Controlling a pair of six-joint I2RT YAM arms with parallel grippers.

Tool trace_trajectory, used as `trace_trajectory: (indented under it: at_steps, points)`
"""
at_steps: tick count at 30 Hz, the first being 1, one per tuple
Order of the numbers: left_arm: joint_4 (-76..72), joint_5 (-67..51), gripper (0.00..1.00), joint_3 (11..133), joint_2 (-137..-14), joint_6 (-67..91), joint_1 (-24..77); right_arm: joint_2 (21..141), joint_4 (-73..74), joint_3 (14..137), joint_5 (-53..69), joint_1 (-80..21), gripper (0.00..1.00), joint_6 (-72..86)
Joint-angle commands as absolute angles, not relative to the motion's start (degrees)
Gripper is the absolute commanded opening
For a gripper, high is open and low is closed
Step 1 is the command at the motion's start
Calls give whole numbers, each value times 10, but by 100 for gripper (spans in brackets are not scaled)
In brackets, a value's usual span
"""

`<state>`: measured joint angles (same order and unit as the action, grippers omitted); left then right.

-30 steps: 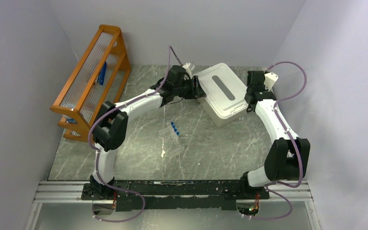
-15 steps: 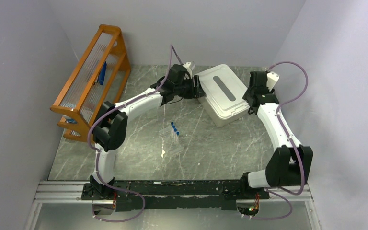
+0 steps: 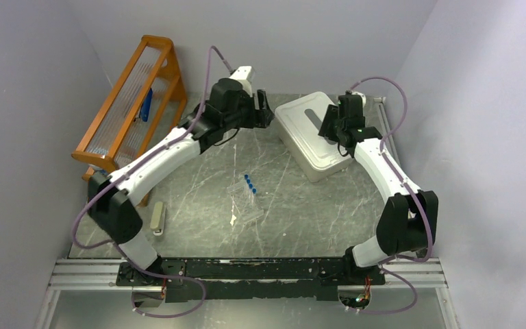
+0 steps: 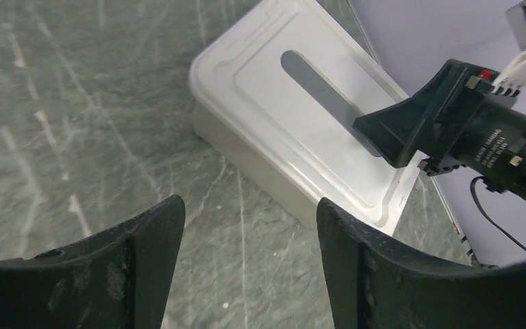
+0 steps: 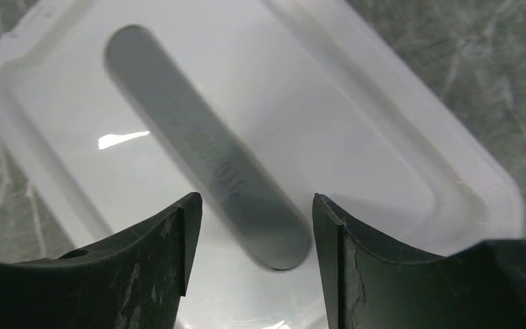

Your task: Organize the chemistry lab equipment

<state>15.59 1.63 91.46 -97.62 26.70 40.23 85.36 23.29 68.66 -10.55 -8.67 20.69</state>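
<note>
Item: white lidded box (image 3: 300,137). Right claw (image 3: 329,127) over its lid, left claw (image 3: 266,110) beside it; both wide, empty. Risk: claws clash, shoving box.

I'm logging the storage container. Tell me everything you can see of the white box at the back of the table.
The white box looks like milky plastic, rectangular with rounded corners, its lid on. A long grey strip runs along the lid's recessed middle. It sits flat on the table, turned diagonally, far right. The open right gripper hovers over the lid; the open left gripper stands apart, left of it.
</note>
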Motion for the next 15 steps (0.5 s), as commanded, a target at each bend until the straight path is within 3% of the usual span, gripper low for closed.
trace_trajectory:
  at_steps: [1,8,15]
  points:
    - [237,111,76,878,-900,236,402,871,245,692,-87,-102,64,205]
    - [346,144,95,839,-790,233,392,886,280,698,-116,-103,64,212]
    - [400,181,97,785,-667,207,392,820,338,745,-130,-116,65,205]
